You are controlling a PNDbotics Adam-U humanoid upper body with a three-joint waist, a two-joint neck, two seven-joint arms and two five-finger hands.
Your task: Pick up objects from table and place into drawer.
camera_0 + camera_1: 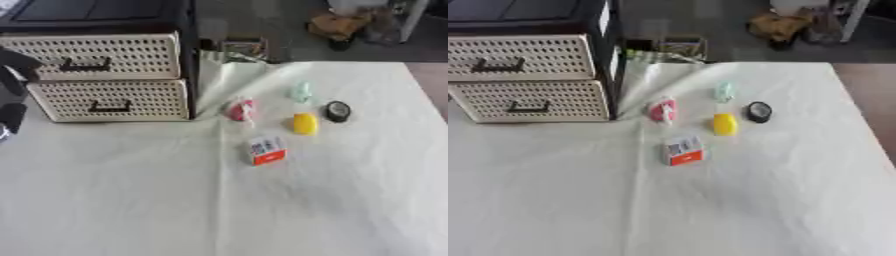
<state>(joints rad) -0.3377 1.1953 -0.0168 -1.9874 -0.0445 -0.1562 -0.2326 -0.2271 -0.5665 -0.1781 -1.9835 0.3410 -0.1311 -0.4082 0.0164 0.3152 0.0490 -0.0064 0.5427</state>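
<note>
Left arm [12,95] at left edge beside drawer unit [105,75]; hand state cannot tell. Right hand unseen. Both drawers closed. Small box [267,150], well right of arm: likely light, rigid; grasp across sides. Yellow object [304,123] likely smooth, slippery.

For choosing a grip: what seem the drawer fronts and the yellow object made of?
The cream perforated drawer fronts look like moulded plastic, matt, judging by the regular hole pattern. The small rounded yellow object looks smooth and slightly glossy, probably plastic or rubber; its material stays uncertain.
</note>
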